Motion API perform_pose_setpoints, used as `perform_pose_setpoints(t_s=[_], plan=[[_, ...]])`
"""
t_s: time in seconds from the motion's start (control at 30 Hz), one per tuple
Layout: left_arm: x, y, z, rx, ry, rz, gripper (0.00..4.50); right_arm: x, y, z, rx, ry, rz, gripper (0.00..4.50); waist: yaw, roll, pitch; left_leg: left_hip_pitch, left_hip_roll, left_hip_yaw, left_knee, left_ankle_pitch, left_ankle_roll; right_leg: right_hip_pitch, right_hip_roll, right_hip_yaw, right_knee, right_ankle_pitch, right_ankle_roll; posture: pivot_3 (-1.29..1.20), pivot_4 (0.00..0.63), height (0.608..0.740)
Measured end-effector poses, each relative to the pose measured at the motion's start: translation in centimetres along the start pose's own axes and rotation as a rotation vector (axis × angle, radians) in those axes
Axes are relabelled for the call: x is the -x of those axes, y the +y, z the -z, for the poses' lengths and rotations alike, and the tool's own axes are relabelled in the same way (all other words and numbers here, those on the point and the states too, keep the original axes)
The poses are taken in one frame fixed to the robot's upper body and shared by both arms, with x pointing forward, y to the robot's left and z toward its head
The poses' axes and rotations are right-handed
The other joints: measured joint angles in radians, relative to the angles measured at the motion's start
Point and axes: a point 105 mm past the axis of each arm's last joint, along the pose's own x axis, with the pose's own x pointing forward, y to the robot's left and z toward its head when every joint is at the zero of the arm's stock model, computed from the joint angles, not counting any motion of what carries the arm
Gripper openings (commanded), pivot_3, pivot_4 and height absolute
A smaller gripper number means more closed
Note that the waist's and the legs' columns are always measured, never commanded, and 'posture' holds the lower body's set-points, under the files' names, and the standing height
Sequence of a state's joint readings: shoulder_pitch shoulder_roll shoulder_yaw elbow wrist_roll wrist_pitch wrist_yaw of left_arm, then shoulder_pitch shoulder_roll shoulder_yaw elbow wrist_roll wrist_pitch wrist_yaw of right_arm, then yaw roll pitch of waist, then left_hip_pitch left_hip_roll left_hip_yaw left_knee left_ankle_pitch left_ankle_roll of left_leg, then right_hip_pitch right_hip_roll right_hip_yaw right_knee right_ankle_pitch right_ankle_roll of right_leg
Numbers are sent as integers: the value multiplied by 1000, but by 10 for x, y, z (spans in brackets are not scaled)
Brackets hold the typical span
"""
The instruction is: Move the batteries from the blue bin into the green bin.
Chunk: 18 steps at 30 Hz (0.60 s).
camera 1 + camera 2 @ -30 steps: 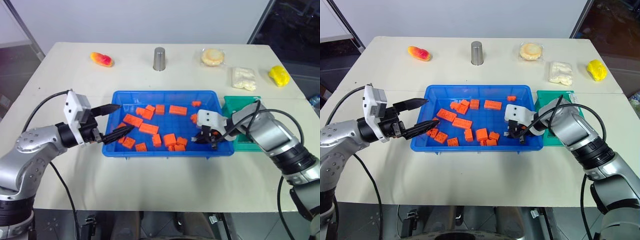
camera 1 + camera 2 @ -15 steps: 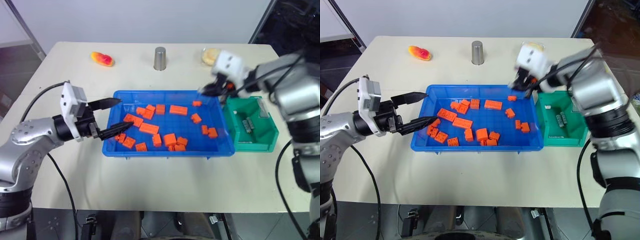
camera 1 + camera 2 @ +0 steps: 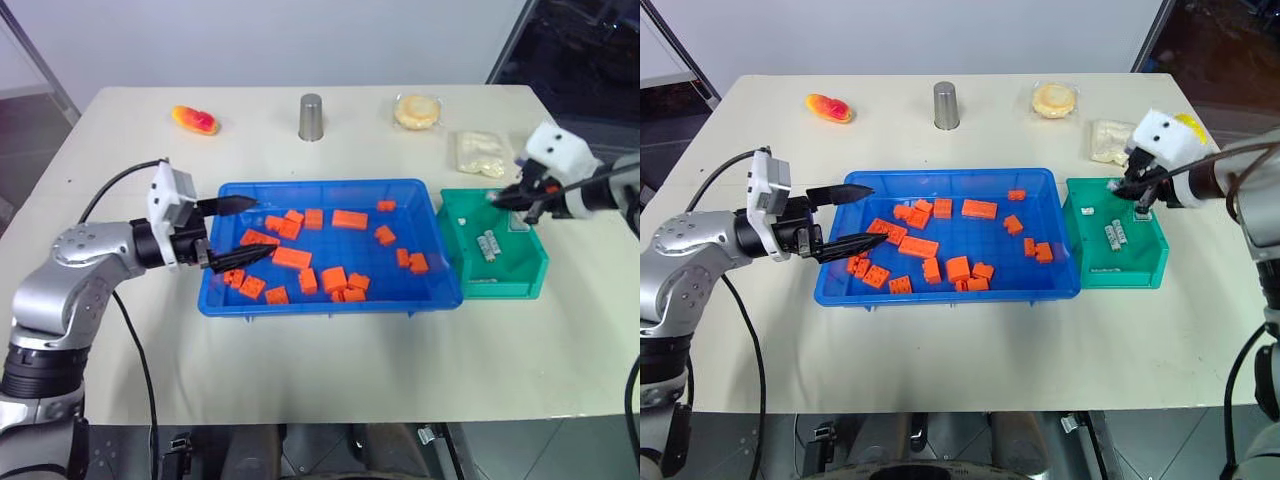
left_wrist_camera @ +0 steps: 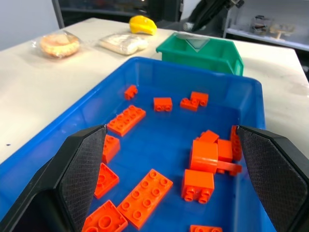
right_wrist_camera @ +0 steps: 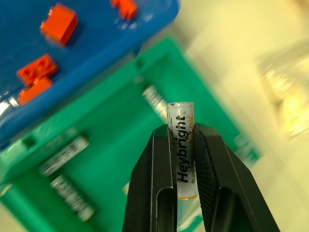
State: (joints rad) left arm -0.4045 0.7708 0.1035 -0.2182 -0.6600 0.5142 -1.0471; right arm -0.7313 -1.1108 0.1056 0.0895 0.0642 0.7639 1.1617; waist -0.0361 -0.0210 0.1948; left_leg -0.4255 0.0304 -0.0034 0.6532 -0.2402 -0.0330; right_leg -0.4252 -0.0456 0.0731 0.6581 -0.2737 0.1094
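The blue bin lies mid-table with several orange blocks on its floor. Right beside it stands the green bin, with several batteries lying inside. My right gripper hovers above the green bin's back part, shut on one battery that stands upright between its fingers. My left gripper is open, pointing level over the blue bin's left end, with nothing between its fingers.
Along the table's far side stand a metal cup, an orange-yellow toy fruit, a wrapped bun and a white packet. A yellow object lies behind my right gripper.
My right gripper lifted out of the blue bin's right end and swung right, over the green bin, carrying a battery. My left gripper edged slightly into the blue bin.
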Motion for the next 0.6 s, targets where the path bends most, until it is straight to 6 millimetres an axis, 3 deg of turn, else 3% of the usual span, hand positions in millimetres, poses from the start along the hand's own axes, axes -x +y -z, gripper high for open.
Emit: perform_pose_setpoints(t_s=[0.07,0.23,0.33,0.37,0.47,0.6], plan=[[0,1,2,5,1,-2,4500,-1,1,6,-19,5,2,24,-2,0,0,0,0,0,1,0,0,0,0,0,0,0,0,0,150,740],[0,1,4,7,10,2,4500,0,-2,8,-40,-14,31,2457,-7,0,0,0,0,0,1,0,0,0,0,0,1,0,0,0,150,740],[0,2,4,7,9,-1,4500,-1,-3,7,-50,-24,36,4140,-7,0,0,0,0,0,1,0,0,0,0,0,1,0,0,0,150,740],[1,2,4,7,9,-5,4500,-3,-3,8,-56,-28,36,4488,-7,0,0,0,0,0,1,0,0,0,0,0,1,0,0,0,150,740],[3,5,3,4,4,-38,4500,-6,-6,8,-83,-38,50,4488,-7,0,0,0,0,0,1,0,0,0,0,0,1,0,0,0,150,740],[16,26,-11,-38,-62,-196,4500,-1,-32,-4,-144,-107,167,4488,-7,0,0,0,0,0,1,0,0,0,0,0,2,0,0,0,150,740]])
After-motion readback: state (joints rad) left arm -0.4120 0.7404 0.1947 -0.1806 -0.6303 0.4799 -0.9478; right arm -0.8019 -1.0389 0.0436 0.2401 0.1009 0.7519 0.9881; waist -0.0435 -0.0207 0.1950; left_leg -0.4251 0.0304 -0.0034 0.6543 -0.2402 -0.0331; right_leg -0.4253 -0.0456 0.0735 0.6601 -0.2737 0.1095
